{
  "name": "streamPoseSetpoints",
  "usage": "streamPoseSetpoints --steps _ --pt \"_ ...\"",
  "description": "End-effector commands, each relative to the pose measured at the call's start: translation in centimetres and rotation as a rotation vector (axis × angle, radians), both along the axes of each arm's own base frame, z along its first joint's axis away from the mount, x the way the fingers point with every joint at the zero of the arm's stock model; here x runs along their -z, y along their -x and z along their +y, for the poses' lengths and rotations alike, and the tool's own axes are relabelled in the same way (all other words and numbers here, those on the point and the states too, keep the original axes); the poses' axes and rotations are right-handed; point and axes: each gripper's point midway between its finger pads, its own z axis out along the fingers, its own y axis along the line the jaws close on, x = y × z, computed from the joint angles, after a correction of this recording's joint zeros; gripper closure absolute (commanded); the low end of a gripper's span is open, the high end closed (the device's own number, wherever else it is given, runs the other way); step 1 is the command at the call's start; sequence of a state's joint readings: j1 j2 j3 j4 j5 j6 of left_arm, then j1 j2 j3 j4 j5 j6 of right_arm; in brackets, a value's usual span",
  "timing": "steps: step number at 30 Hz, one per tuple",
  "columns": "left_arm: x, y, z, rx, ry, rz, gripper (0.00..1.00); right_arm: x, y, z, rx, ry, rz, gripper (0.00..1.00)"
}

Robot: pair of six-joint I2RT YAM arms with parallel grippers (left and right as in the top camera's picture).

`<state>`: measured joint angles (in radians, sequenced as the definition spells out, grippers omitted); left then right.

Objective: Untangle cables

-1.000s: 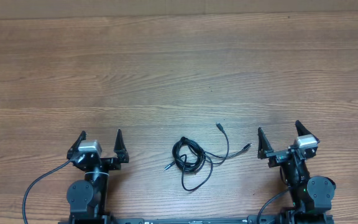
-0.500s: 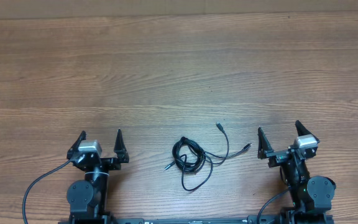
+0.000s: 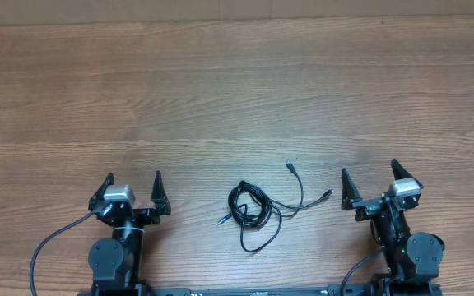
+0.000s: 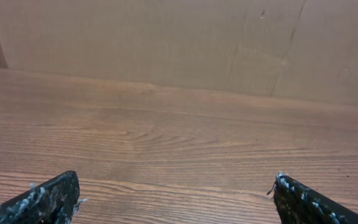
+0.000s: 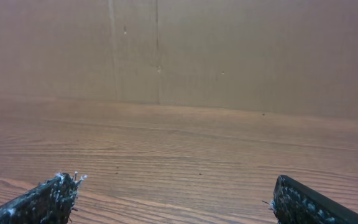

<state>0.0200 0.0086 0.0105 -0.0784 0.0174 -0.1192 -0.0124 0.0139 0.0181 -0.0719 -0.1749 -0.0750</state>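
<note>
cables (image 3: 253, 207) lie tangled, unmoved, between left jaws and right jaws, both still wide apart; untangling has not begun.

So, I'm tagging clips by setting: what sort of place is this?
Probably a robot lab bench: a wood-grain table, the left gripper and right gripper at its edge, a plain brown backboard.

no visible change from a second ago, cables (image 3: 250, 207) unshifted (tangle identical), left gripper (image 3: 132, 176), right gripper (image 3: 369, 168) unmoved
</note>
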Motion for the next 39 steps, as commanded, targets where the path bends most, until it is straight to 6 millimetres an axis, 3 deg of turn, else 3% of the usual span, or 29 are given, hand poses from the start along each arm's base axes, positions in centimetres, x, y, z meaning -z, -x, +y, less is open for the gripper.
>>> streamPoseSetpoints --steps 1,8,15,28,34,39 --pt "0.2 0.0 0.2 -0.007 -0.019 0.002 0.01 0.2 0.0 -0.2 0.009 0.002 -0.005 0.0" --pt "0.2 0.0 0.2 -0.007 -0.019 0.002 0.01 0.2 0.0 -0.2 0.009 0.002 -0.005 0.0" --pt "-0.4 0.1 -1.8 0.108 0.0 -0.019 0.0 0.2 0.0 -0.2 0.009 0.002 -0.005 0.0" --pt "-4.0 0.8 -1.9 0.113 -0.003 -0.071 0.0 0.2 0.0 -0.2 0.009 0.002 -0.005 0.0" --pt "-6.8 1.9 -1.9 0.112 -0.003 -0.054 0.0 0.2 0.0 -0.2 0.009 0.002 -0.005 0.0" --pt "-7.1 1.5 -2.4 0.139 0.005 0.009 0.01 0.2 0.0 -0.2 0.009 0.002 -0.005 0.0"
